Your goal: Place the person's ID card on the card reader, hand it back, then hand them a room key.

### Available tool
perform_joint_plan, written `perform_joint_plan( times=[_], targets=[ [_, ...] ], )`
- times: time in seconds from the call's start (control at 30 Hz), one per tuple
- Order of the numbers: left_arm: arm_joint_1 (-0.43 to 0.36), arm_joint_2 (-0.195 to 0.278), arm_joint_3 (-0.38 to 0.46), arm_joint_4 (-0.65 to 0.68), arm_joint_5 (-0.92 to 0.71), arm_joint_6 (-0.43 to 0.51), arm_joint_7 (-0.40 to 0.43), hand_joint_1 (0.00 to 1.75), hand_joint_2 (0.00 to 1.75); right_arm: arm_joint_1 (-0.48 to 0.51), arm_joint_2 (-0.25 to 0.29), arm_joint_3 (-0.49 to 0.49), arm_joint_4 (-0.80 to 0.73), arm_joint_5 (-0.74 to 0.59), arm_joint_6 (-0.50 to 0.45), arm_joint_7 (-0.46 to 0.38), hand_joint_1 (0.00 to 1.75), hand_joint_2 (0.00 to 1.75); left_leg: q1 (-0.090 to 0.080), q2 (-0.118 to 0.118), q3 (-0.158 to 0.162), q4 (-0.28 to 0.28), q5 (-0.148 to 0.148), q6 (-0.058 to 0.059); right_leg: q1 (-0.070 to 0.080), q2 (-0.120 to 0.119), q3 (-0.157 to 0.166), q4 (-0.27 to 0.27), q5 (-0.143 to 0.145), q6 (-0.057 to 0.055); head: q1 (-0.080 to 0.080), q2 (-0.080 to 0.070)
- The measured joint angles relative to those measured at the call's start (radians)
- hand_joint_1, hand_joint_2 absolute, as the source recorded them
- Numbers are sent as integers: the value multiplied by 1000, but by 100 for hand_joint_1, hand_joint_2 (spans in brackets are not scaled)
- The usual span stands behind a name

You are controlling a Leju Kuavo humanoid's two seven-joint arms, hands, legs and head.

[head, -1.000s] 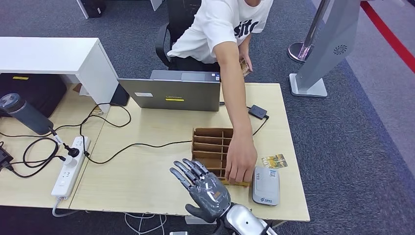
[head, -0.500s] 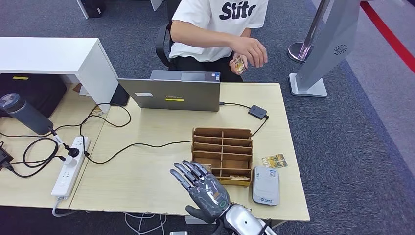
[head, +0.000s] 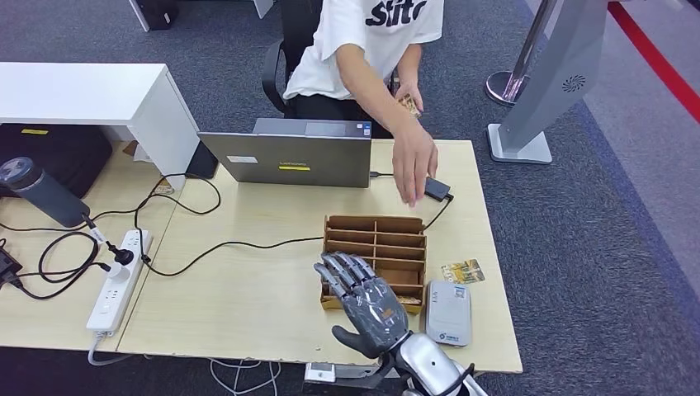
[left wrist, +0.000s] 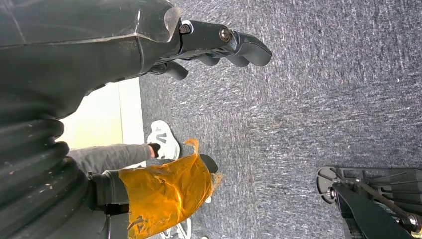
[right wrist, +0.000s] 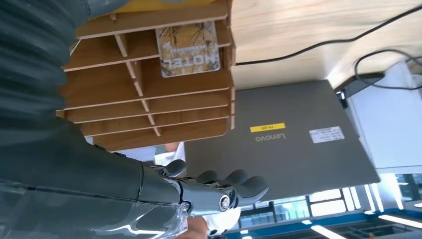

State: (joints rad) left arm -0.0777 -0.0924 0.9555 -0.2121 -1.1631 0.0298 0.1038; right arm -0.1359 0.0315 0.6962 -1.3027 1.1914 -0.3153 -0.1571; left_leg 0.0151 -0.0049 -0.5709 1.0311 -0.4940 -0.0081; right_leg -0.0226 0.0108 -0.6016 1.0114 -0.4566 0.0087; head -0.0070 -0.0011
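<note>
Right hand (head: 367,299): empty, fingers spread wide and straight, palm down, hovering over the near-left corner of the wooden card rack (head: 376,257). Judged to be lining up on a room key.
Left hand (left wrist: 219,42): hangs beside the body over grey carpet; fingers open and nearly straight, nothing in them.
Room key (right wrist: 188,48): yellow hotel card standing upright in a near compartment of the rack, seen in the right wrist view; its edge sticks up above the divider, which gives fingers something to catch.
ID card (head: 407,105): judged to be the card in the person's far hand, held close to the body; their other hand (head: 415,167) reaches over the far-right of the table (head: 248,280).
Card reader (head: 448,313): grey, flat, just right of the rack, near the table's near edge; top bare.
Loose card (head: 462,271): on the table just beyond the reader, right of the rack.
Open room: bare tabletop left of the rack; laptop (head: 289,157) and cable (head: 231,245) bound the far side. Thin dividers leave tight slots.
</note>
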Motion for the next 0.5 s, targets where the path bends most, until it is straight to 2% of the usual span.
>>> perform_joint_plan(
  times=[0.5],
  targets=[
    [0,0,19,0,-20,0,0,0,175,56,-46,-202,-12,25,-26,-18,0,175,0,0,0,0,0,0,0,0,0,0,0,0,0,0]
  ],
)
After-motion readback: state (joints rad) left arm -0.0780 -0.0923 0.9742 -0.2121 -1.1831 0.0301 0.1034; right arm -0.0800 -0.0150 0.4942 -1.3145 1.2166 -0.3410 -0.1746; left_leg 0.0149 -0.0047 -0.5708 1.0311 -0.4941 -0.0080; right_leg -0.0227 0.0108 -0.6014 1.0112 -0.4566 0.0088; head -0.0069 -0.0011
